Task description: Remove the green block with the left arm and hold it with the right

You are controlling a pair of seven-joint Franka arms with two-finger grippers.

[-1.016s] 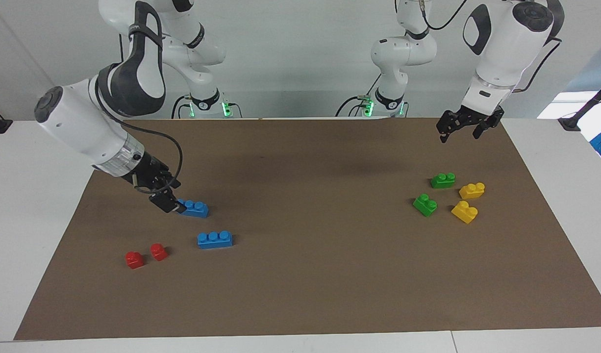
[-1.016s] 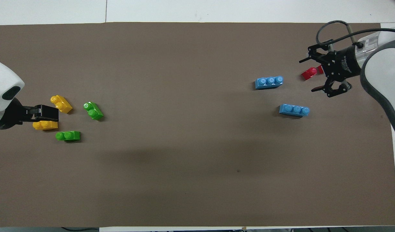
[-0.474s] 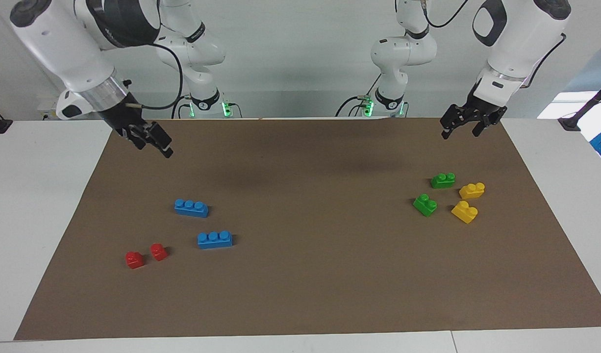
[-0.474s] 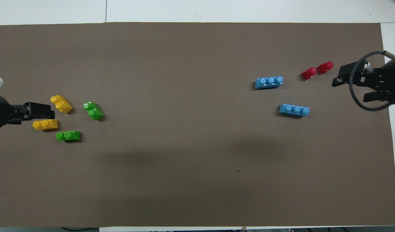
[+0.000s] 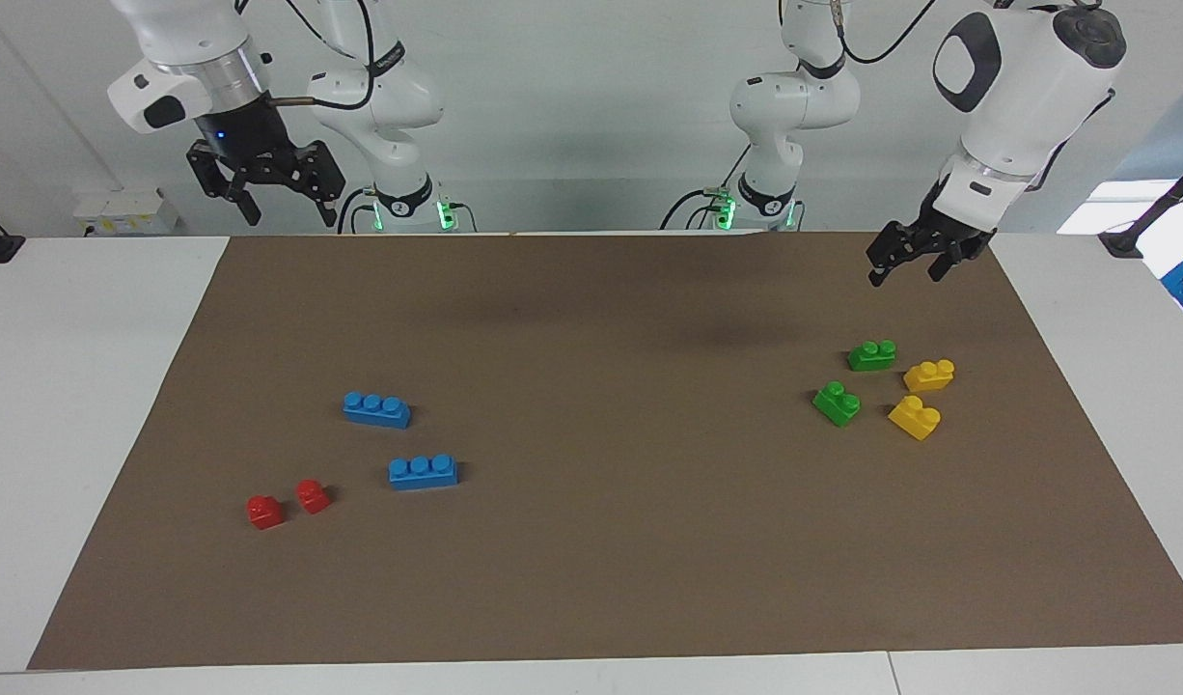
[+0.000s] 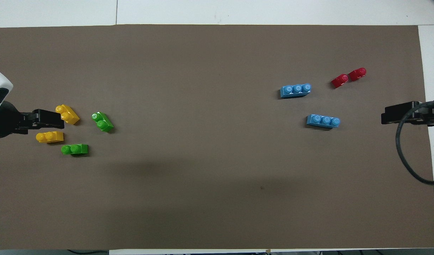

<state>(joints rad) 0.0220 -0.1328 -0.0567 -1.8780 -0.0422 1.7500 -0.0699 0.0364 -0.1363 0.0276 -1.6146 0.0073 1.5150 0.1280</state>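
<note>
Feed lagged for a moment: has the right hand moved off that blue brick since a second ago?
Yes. The right hand has risen from beside the blue brick nearer the robots and now hangs open, high above the mat's right-hand part.

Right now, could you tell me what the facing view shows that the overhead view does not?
Only the facing view shows both arms' bases and the right gripper whole, open, raised over the mat's right-hand part. Only the overhead view shows the left gripper covering part of a yellow brick. Both show the green, blue and red bricks lying untouched.
</note>
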